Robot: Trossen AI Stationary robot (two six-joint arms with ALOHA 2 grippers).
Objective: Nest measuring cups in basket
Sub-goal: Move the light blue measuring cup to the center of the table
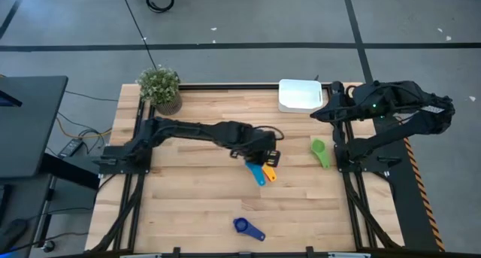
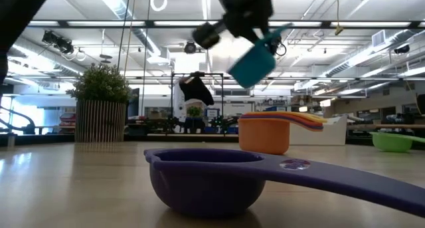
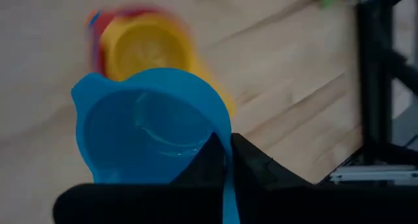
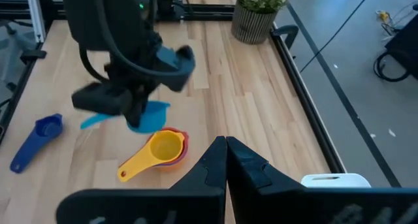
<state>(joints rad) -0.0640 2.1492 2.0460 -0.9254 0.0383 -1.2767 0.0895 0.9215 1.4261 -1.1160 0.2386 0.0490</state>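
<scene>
Left gripper (image 1: 264,154): clamped on the rim of a light blue measuring cup (image 3: 147,129), carried clear of the table over mid-table; cup tilted, empty.

Stack of measuring cups (image 4: 163,149): on the wood just beneath and beside the held cup. Yellow cup (image 3: 147,48) on top, red rim showing under it, an orange cup (image 2: 264,133) at the base in the low view; handles fanned to one side. Yellow bowl empty.

Step in hand, as judged: seating the light blue cup on the stack. Advice: level the bowl, centre it over the yellow one, line the handle up with the others, lower straight, release only once seated.

Right gripper (image 4: 226,160): closed on nothing, parked at the table's right rear, beside the basket.

Basket (image 1: 301,95): white, rear edge of table, well apart from the stack; no cup visible inside.

Loose cups: green cup (image 1: 320,152) near the right side; dark blue cup (image 1: 248,228) near the front edge, empty.
</scene>
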